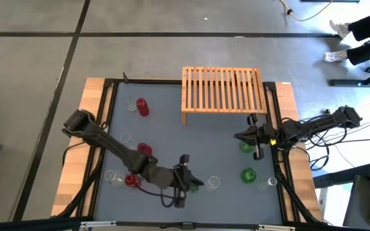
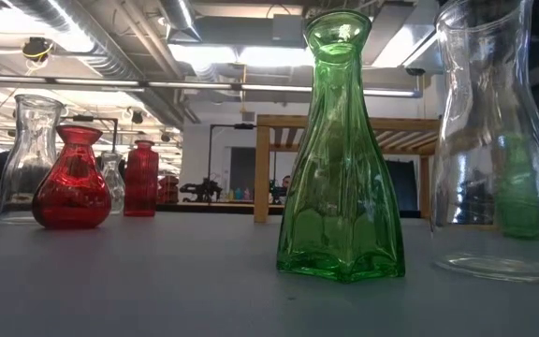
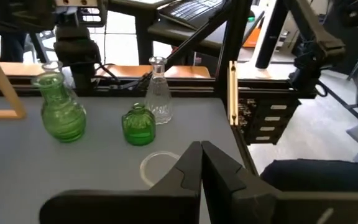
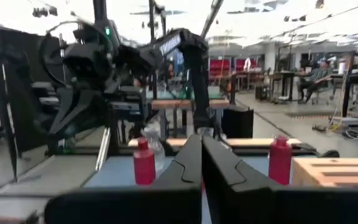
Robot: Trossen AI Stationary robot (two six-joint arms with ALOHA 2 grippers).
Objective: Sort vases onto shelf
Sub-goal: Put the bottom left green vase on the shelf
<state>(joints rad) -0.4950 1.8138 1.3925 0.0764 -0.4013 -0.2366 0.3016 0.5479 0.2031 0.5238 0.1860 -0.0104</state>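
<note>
The shelf (image 1: 223, 88), a light-wood slatted rack, stands at the table's far middle with nothing on it. Glass vases stand upright on the grey mat: red ones (image 1: 142, 106) (image 1: 145, 149) (image 1: 132, 181) and clear ones (image 1: 112, 176) on the left, green ones (image 1: 245, 147) (image 1: 248, 174) and clear ones (image 1: 267, 184) on the right. My left gripper (image 1: 191, 179) (image 3: 201, 148) hangs shut over the near middle, beside a green vase (image 1: 198, 187) (image 2: 342, 159) and a clear vase (image 1: 212, 183) (image 3: 158, 165). My right gripper (image 1: 238, 136) (image 4: 201, 140) is shut, raised near the shelf's right front leg.
Wooden boards and black rails (image 1: 280, 128) border the mat on both sides. Open mat lies in the middle (image 1: 191, 141) between the two groups of vases. Beyond the table's right edge are cables, screens and a seated person's lap (image 3: 316, 177).
</note>
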